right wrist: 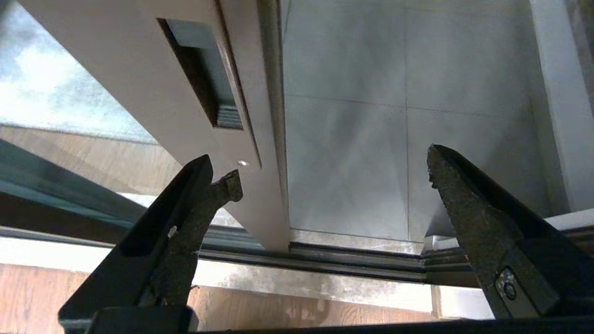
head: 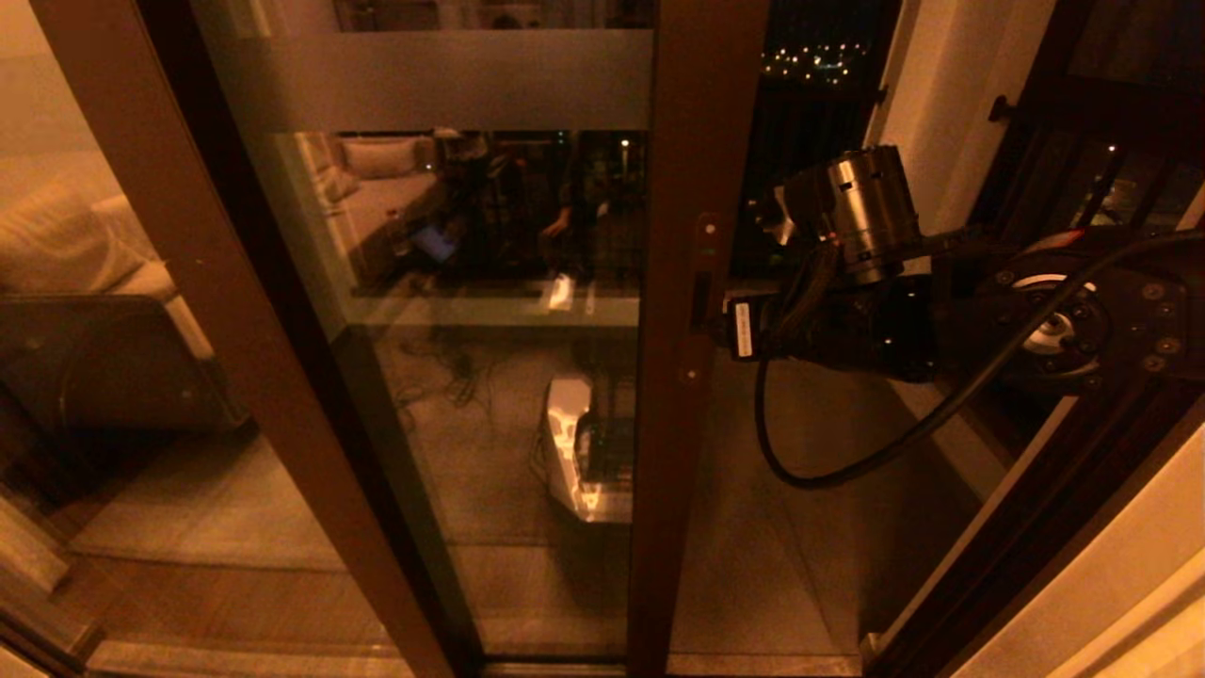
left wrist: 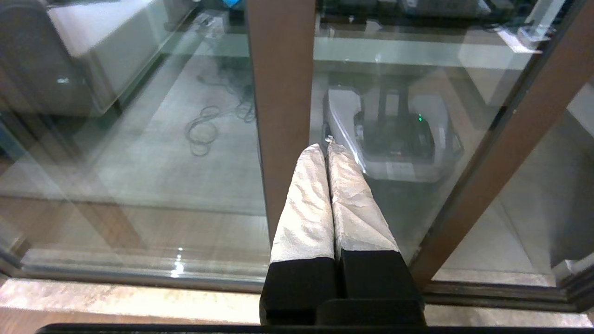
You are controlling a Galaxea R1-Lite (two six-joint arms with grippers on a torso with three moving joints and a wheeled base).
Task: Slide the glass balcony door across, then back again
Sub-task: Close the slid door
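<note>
the glass balcony door (head: 452,311) stands partly slid toward the robot's left, w/ a gap on the right of its stile (head: 692,311) through which the tiled balcony floor (head: 819,527) shows. frosted band (head: 442,80) runs across the glass near the top. slim recessed handle (head: 701,301) sits in the stile at mid height; in the right wrist view it shows as a dark slot (right wrist: 204,79). right claw (right wrist: 334,181) is released, fingers spread wide, one fingertip (right wrist: 227,185) just beside the stile below the handle, the other out over the gap. right arm (head: 866,282) reaches in from the right at handle height. left claw (left wrist: 327,148) is clenched, padded fingers together, low near the door's glass. bottom track (right wrist: 352,262) runs under the door.
</note>
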